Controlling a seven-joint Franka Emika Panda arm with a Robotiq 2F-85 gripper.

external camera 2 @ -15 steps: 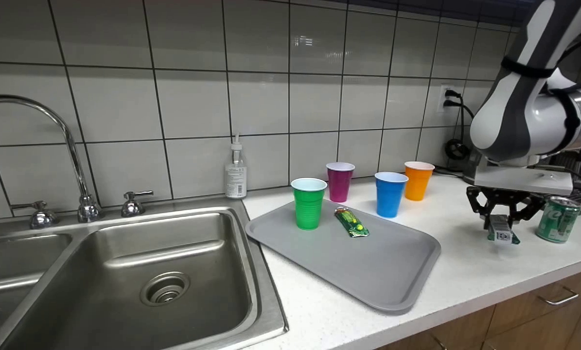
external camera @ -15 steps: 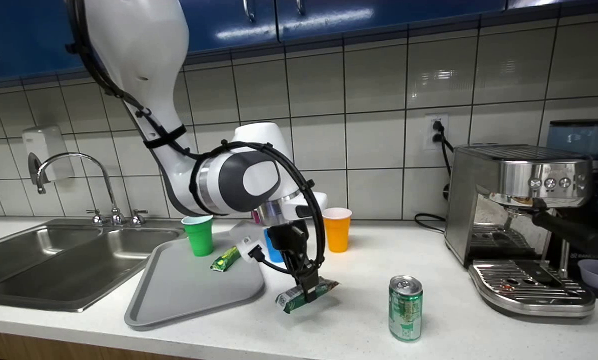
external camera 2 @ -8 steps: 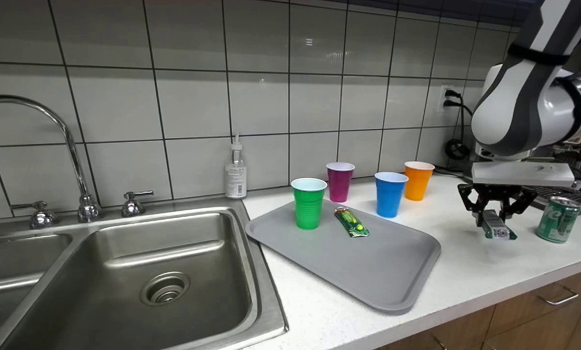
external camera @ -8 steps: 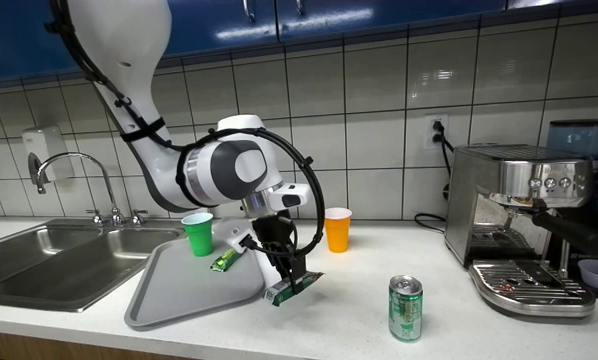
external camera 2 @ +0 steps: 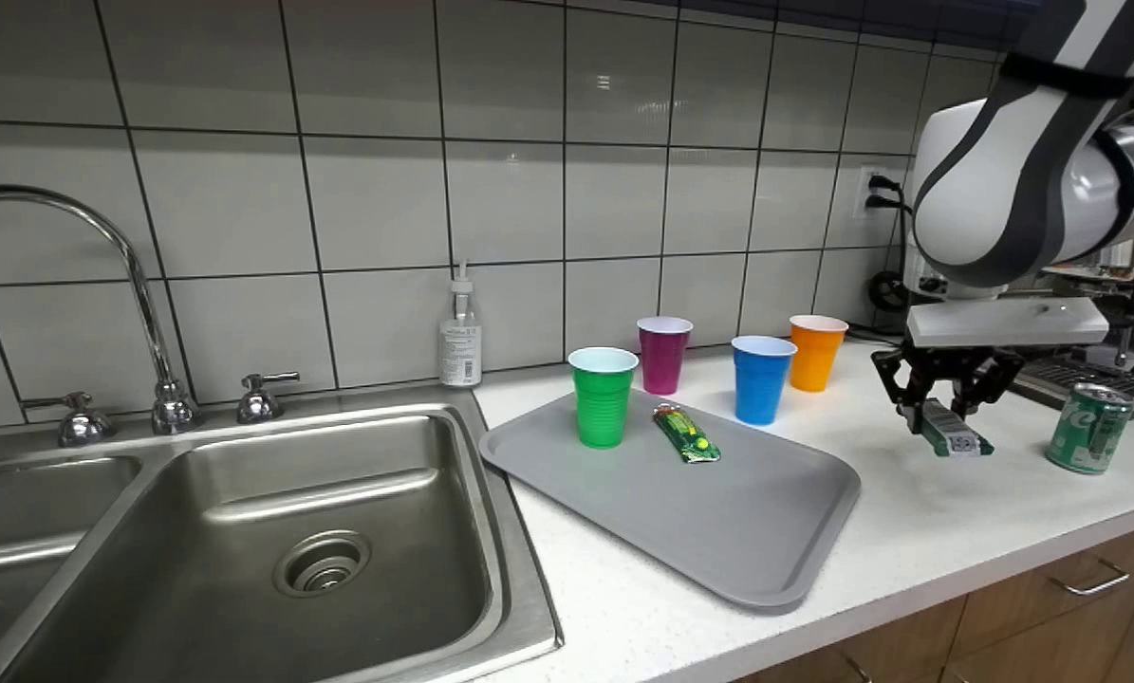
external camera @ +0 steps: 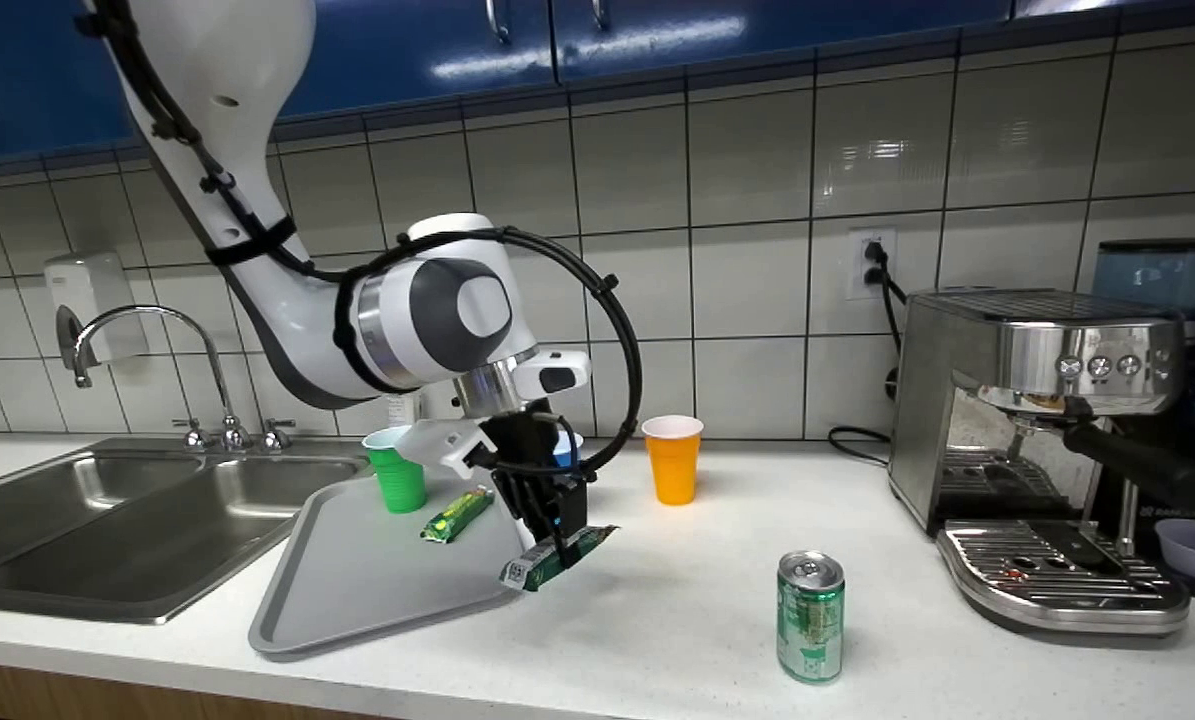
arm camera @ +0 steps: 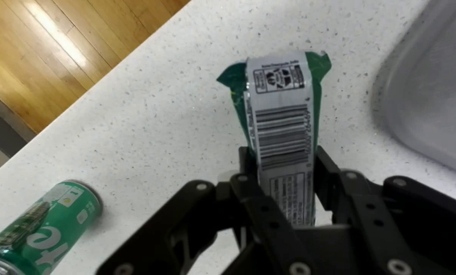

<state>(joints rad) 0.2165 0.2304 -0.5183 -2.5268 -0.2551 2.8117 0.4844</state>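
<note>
the jaws are clamping a wrapped bar [arm camera: 283, 130] by its sides and are holding it above the bench [external camera 2: 908, 517], between a can [external camera 2: 1090, 429] and a tray [external camera 2: 728, 522]; a green cup [external camera 2: 603, 400] and a packet [external camera 2: 686, 433] are resting on the tray.

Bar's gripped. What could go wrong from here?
Slip: the end effector pinches the wrapped bar near its middle, so either free end could twist if bumped.
Clip: the bar hangs low beside the tray; a low sideways move might hit it.
Tip: the green cup stands upright on the tray and may topple if brushed.
</note>
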